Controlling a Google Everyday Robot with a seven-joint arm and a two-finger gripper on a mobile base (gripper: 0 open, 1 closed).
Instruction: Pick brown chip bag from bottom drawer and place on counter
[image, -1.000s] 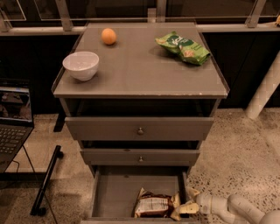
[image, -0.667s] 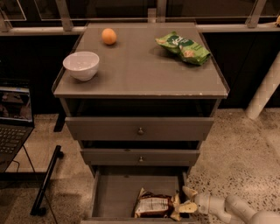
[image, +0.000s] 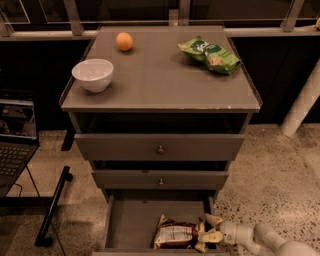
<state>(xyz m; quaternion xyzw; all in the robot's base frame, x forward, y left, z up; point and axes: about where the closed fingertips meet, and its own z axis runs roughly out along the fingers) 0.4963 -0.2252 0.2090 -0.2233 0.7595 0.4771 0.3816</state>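
The brown chip bag (image: 175, 234) lies flat in the open bottom drawer (image: 131, 220), near its front right corner, white label panel facing up. My gripper (image: 209, 229) reaches in low from the right, over the drawer's right wall. Its pale fingers (image: 213, 220) are spread apart on either side of the bag's right end, touching or nearly touching it. The counter (image: 160, 80) is the grey cabinet top above, and the two upper drawers below it are closed.
On the counter stand a white bowl (image: 93, 74) at front left, an orange (image: 124, 41) at back left and a green chip bag (image: 209, 54) at back right. A laptop (image: 14, 145) sits at left, and a black bar (image: 52, 207) leans on the floor.
My gripper has moved down slightly at the bag's right end. The bag has not moved.
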